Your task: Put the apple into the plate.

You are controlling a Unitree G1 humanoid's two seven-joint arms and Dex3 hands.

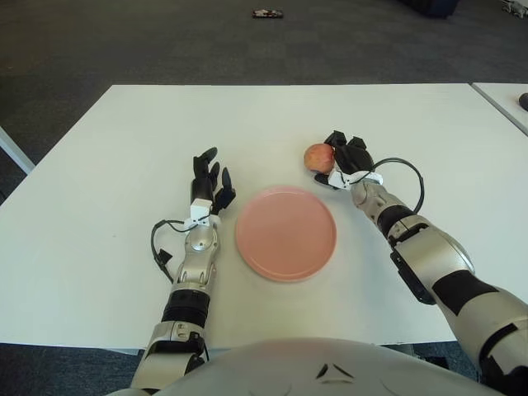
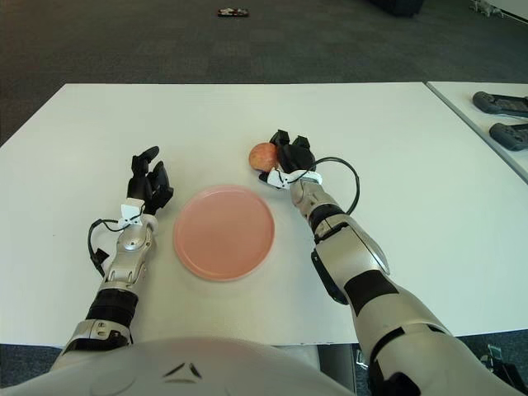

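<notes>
Right hand (image 1: 345,155) grips apple (image 1: 318,157); plate (image 1: 285,233) sits near, toward the robot. Loose grip could drop apple on counter (image 1: 124,148). Left hand (image 1: 208,183) relaxed, w/ nothing held.

1 apple (image 1: 317,157), 1 plate (image 1: 285,233) (pink), 2 hands (image 1: 211,183) (image 1: 348,154)

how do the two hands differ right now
The right hand is curled around the apple beyond the plate; the left hand holds nothing, fingers relaxed, left of the plate. Both have black fingers and show over the white table.
</notes>
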